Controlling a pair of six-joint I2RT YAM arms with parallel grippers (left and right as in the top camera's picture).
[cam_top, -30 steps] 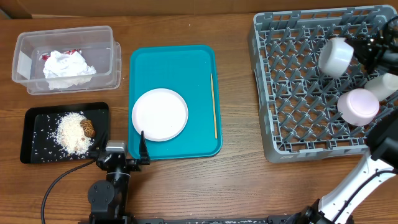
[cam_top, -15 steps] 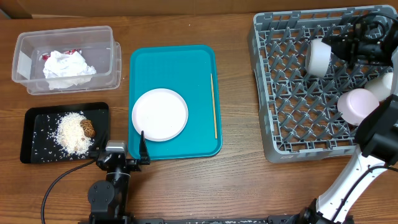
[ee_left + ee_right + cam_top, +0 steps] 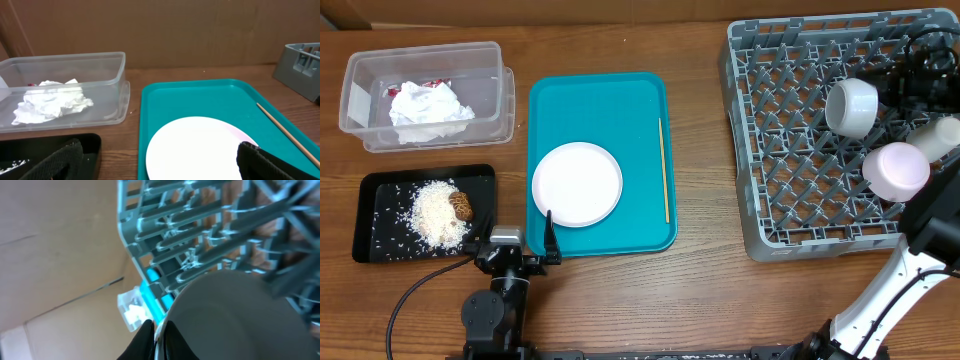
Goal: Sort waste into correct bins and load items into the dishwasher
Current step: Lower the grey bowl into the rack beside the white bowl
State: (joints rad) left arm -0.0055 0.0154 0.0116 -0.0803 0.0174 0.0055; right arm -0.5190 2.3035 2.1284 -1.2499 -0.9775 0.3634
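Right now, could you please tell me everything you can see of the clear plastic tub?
The clear plastic tub is rectangular and see-through, with rounded corners and a flared rim. It stands upright and lidless on the wooden table at the far left, behind the black tray and beside the teal tray, touching neither. Crumpled white napkins lie inside, with a bit of red wrapper showing behind them. Nothing else touches it.

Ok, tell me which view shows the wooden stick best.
Overhead: the wooden stick lies whole along the teal tray's right side, beside the white plate. Left wrist catches only part, cut off at the frame edge. Right wrist shows none.
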